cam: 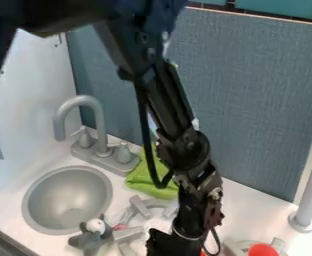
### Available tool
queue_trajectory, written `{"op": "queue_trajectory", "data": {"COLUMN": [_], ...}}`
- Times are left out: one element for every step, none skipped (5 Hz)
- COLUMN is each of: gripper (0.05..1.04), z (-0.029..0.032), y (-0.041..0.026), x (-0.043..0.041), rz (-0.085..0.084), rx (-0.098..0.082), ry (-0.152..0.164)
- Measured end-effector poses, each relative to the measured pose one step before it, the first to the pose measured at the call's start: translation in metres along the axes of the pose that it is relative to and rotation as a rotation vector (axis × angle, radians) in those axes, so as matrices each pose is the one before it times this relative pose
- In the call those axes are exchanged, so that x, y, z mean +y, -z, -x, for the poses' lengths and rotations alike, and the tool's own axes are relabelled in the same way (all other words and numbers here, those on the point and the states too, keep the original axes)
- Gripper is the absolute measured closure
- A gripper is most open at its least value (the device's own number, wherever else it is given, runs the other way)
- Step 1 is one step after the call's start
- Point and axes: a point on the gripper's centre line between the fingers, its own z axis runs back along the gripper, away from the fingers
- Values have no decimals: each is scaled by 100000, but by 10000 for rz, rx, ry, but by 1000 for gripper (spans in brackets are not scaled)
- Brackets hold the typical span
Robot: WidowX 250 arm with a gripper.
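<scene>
One small grey-and-white toy sits to the left of the black claw — beside the round grey sink — the claw's opening I cannot tell.

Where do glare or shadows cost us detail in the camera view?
Camera view: white countertop is bright, with little surface detail; black robot arm is dark, its upper-left part nearly featureless; gray sink basin shows soft shading, no harsh glare.
</scene>
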Motion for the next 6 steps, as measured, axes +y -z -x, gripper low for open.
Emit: {"op": "queue_trajectory", "data": {"gripper": [119, 395, 527, 527, 527, 527], "z": [-120, -293, 420, 443, -141, -329], "y": [1474, 441, 23, -371, -2227, -1792], "x": [-29, -749, -527, -234, -100, 1063], "rz": [-122, -111, -46, 179, 121, 142], "rx": [476, 222, 205, 409, -300, -456], "ry": [-204, 299, 441, 536, 409, -207]}}
